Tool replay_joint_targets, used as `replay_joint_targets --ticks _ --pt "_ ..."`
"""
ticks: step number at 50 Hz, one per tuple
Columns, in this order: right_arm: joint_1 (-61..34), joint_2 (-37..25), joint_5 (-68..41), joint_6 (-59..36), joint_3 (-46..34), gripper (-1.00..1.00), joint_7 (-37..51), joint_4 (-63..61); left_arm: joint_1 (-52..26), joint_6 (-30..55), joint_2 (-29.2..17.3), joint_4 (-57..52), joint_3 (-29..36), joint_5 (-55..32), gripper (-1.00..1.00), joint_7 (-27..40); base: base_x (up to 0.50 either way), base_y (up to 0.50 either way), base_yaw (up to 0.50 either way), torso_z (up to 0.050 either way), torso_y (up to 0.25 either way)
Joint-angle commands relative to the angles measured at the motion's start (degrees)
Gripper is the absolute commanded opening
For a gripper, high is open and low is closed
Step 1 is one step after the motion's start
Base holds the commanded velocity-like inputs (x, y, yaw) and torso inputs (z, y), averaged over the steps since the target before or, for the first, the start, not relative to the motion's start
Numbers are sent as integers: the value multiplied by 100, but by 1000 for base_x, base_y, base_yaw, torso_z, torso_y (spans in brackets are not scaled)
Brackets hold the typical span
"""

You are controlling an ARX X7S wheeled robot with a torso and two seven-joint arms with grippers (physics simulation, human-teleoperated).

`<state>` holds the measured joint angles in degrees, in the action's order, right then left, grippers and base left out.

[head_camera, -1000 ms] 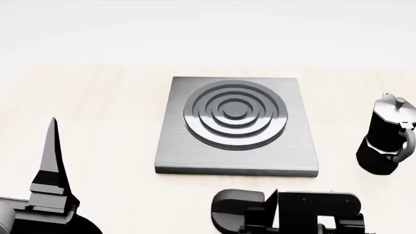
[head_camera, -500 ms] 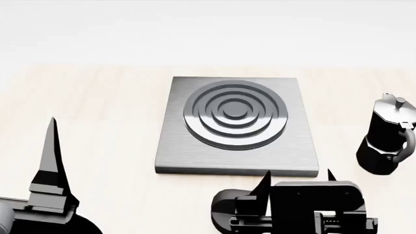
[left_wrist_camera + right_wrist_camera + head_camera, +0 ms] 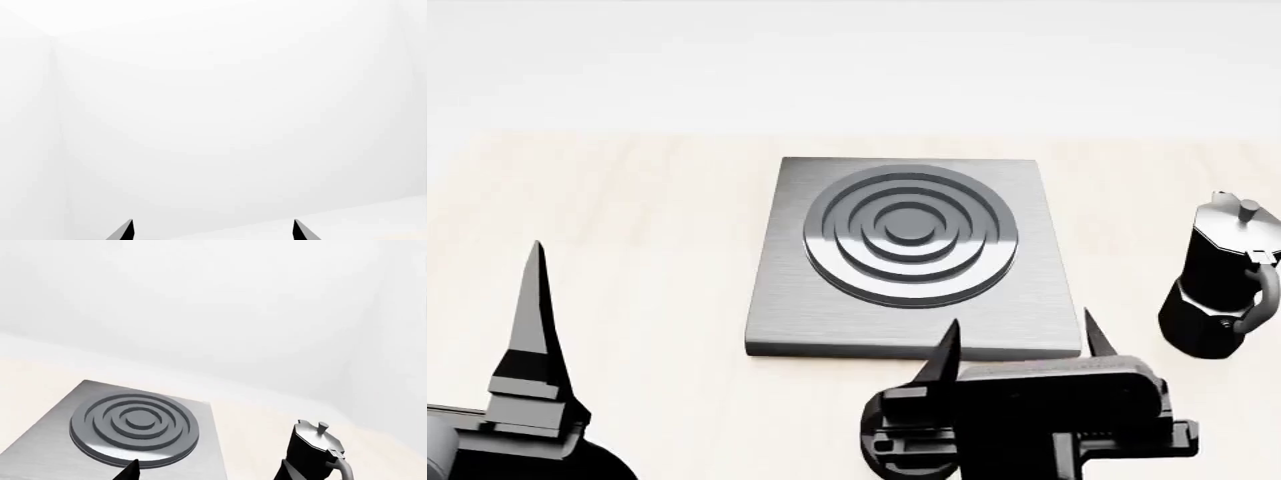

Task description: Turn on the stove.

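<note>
Right gripper (image 3: 1021, 340), jaws apart, has risen to the flat brushed-grey stove's (image 3: 914, 255) near edge; left gripper (image 3: 212, 231) jaws apart, unmoved.

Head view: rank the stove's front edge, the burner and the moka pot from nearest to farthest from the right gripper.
1. Stove front edge, directly ahead of the right gripper.
2. Burner, farther back, at the plate's centre.
3. Moka pot, off to the right; close to the burner's distance, so this order is uncertain.

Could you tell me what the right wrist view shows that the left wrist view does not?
Only the right wrist view shows the stove with its ringed burner, the moka pot beside it, and the pale wooden table. Only the left wrist view shows the left gripper, open. Both share blank white walls and two dark fingertips at the frame's edge.
</note>
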<state>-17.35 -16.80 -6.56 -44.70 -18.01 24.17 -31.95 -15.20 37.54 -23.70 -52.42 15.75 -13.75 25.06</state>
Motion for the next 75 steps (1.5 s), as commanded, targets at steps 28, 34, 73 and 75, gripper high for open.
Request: replay_joint_targets --ticks 28,34,73,75 --pt "-157 -294 353 -3 -627 100 53 -867 -10 -23 -59 -8 12 -64 100 65 0 0 0 0 0" --pt "-197 -317 401 -100 -674 100 83 -1064 -3 -41 -66 5 39 -53 100 78 0 0 0 0 0" --pt "-340 -440 528 -383 -886 100 122 -1665 -62 44 -129 -138 90 -112 100 171 0 0 0 0 0" --pt "-359 -439 530 -443 -894 100 123 -1725 -62 45 -133 -138 78 -122 100 177 0 0 0 0 0"
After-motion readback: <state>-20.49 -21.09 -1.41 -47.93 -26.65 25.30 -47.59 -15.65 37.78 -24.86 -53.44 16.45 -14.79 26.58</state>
